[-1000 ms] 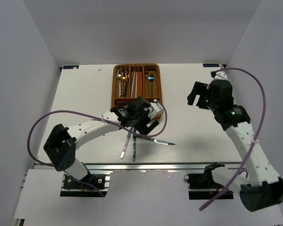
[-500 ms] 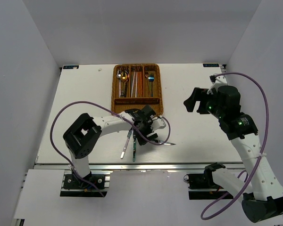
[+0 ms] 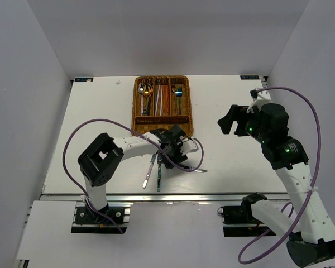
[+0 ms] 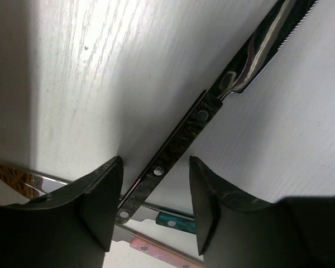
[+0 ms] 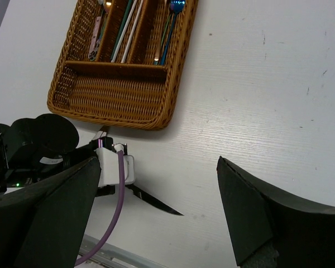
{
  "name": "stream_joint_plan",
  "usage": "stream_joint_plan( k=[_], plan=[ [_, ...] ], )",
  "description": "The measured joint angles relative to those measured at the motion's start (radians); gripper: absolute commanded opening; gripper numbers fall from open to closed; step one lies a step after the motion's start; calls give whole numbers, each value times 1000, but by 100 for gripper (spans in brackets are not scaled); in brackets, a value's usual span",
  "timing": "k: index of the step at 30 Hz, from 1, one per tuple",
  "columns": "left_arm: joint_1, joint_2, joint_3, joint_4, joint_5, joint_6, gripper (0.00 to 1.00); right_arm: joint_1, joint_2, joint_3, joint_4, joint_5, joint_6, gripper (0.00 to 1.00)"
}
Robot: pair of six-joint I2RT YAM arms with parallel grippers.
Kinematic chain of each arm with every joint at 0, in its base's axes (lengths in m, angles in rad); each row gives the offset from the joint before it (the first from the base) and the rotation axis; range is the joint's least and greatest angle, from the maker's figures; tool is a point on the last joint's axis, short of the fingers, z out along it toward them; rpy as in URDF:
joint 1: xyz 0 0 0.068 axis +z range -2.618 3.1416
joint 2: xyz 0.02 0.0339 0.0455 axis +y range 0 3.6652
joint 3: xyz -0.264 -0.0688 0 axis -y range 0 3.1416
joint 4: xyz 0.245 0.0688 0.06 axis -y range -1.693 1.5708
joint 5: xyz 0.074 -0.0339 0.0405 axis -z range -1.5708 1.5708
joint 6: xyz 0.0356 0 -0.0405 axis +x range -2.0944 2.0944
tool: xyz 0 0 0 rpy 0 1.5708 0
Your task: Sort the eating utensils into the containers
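Observation:
A black-handled silver knife (image 4: 181,139) lies on the white table, its blade (image 3: 194,168) pointing right. My left gripper (image 4: 154,167) is low over it, open, one finger on each side of the handle without touching. Just left of the fingers lie a teal-handled knife (image 4: 177,221) and a pink-handled knife (image 4: 156,249). The wicker tray (image 3: 136,119) stands at the back centre, holding spoons (image 3: 146,92), chopsticks (image 3: 161,96) and forks (image 3: 178,92); its crosswise slot (image 5: 117,92) shows no utensil. My right gripper (image 3: 229,118) hovers open at the right, holding nothing.
The left arm's purple cable (image 3: 72,139) loops over the table's left half. A metal rail (image 3: 173,196) runs along the near edge. Grey walls close in the table on three sides.
The left arm folded in and brought its gripper down over the black-handled knife, and its jaws have narrowed around the handle. The right arm shifted slightly.

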Motion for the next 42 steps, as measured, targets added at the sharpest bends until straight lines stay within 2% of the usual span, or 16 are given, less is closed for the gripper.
stream_joint_plan(
  k=[6,8,9,11,13,23,30,38,42],
  plan=[
    [-30,13,18,-9,-6,-8,43,0,-13,0,1,2,-1,89],
    [-50,15,21,-14,-9,-14,32,0,-13,0,1,3,-1,89],
    [-61,16,23,-17,-10,-15,23,0,-13,0,1,4,-1,89],
    [-80,17,25,-17,-13,-16,16,0,-14,0,1,8,-1,89],
    [-93,18,27,-21,-18,-17,2,0,-14,0,1,13,-1,89],
    [-103,25,46,-40,-50,-11,0,0,-27,0,1,37,-3,89],
    [-73,-37,64,-76,-120,101,0,0,-27,0,1,41,-8,89],
    [87,-204,125,-60,-152,334,0,0,-36,0,2,16,-15,89],
    [211,-200,171,-46,-115,472,0,0,-42,0,11,-21,-14,89]
  ],
)
